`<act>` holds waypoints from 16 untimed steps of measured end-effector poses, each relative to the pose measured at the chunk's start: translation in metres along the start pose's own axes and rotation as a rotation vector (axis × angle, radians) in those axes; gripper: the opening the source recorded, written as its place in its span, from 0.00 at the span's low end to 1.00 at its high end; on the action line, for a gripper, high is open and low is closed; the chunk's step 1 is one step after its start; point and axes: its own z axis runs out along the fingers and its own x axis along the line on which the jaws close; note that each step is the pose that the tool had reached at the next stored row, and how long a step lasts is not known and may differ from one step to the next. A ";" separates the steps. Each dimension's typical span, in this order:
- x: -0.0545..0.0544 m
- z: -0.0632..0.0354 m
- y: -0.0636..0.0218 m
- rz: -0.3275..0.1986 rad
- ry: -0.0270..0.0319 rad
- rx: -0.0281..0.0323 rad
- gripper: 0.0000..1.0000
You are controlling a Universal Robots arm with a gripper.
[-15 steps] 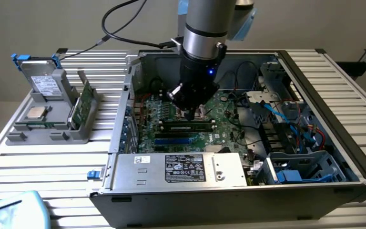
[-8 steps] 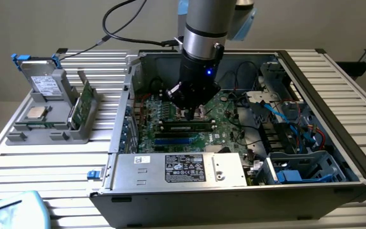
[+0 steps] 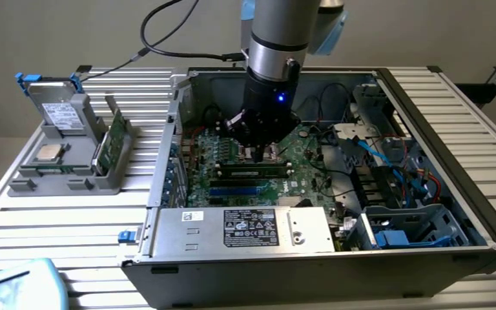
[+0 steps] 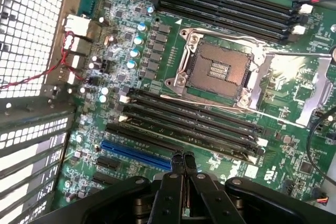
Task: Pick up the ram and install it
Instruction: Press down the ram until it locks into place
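Observation:
The ram, a long narrow green stick with black chips, lies along a black slot on the large motherboard inside the open computer case. My gripper hangs straight down over the stick's middle, right above it or touching its top edge. In the wrist view my gripper is shut, its two black fingers pressed together with nothing between them. Their tips are over the bank of black memory slots. There I cannot tell the stick apart from the slots.
A silver power supply fills the case's near side, and cables crowd the exterior view's right. Outside the case, a grey holder carries a hard drive, a silver processor chip and an upright green board. An open processor socket lies beside the slots.

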 end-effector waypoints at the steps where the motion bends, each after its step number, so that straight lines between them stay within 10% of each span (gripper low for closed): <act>1: 0.000 0.0000 0.0000 0.009 -0.0036 0.0017 0.11; 9: 0.000 -0.0001 0.0000 0.085 -0.0322 0.0129 0.11; 16: 0.000 0.0005 0.0000 0.193 -0.0341 0.0065 0.11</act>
